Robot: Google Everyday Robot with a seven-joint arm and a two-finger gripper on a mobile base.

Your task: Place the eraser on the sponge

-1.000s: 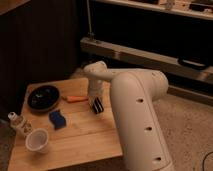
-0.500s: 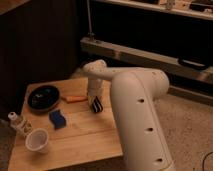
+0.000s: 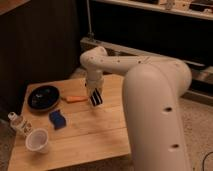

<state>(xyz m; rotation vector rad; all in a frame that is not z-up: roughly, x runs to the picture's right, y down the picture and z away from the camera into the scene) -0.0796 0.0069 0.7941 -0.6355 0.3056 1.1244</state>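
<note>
- Arm (image 3: 150, 100) reaches from the right in view to the middle of the table (image 3: 100, 140).
- Bare wood lies between the gripper and the sponge; the dish (image 3: 42, 96) and marker (image 3: 75, 99) sit behind that path.
- Sponge (image 3: 57, 120) lies flat, down-left of the gripper, its long axis slanting frontward.
- Eraser (image 3: 97, 101) sits tilted at the gripper's tip, well apart from the sponge.
- Gripper (image 3: 94, 95) is pressed together, apparently pinching the eraser.

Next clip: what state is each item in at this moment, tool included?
tool: shut on the eraser, over the table.
eraser: gripped, tilted, apart from the sponge.
sponge: flat on the table, nothing on it.
orange marker: lying flat beside the black dish.
black dish: resting on the table, open side up.
white cup: upright, mouth up.
</note>
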